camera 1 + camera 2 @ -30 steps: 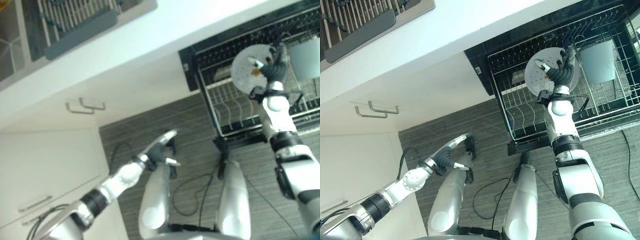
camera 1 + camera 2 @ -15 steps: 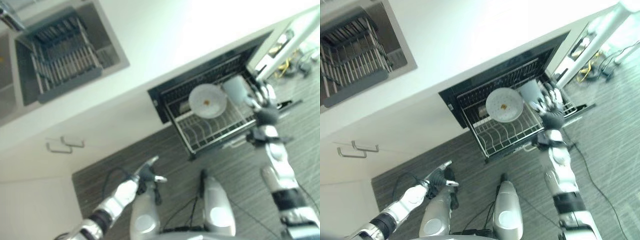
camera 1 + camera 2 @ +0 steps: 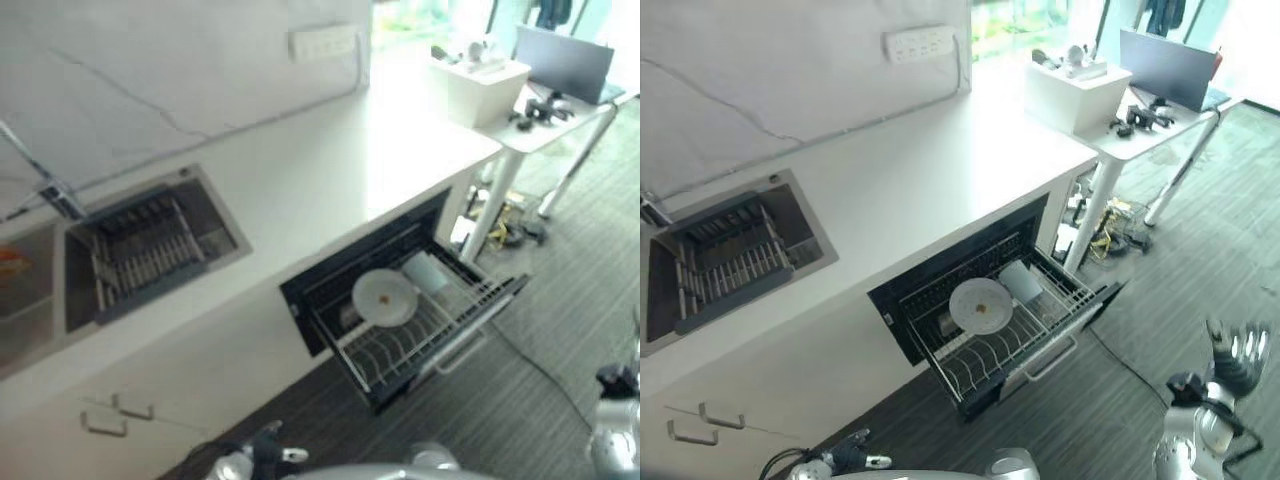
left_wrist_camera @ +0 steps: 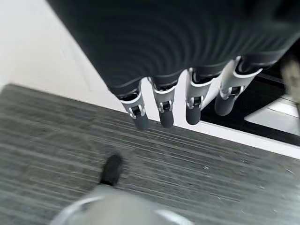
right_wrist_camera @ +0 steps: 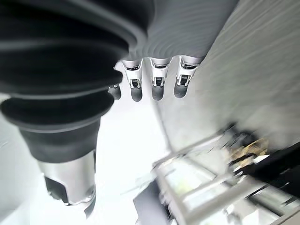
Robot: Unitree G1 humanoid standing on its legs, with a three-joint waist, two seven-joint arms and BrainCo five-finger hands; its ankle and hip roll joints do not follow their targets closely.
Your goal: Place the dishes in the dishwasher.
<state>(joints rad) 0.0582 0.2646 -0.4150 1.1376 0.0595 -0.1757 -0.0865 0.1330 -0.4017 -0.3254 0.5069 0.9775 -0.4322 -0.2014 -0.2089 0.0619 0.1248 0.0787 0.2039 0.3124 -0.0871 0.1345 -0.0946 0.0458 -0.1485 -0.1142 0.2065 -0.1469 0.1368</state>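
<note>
The right robot hand [image 3: 1237,352] has let go of the plate [image 3: 980,304], fingers spread, away from the dishwasher rack [image 3: 992,350].

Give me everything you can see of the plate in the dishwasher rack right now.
The plate is round, pale grey-white, with a small brownish spot near its middle. It lies nearly flat in the pulled-out wire rack, its face up, beside a pale cup. Neither hand touches it.
</note>
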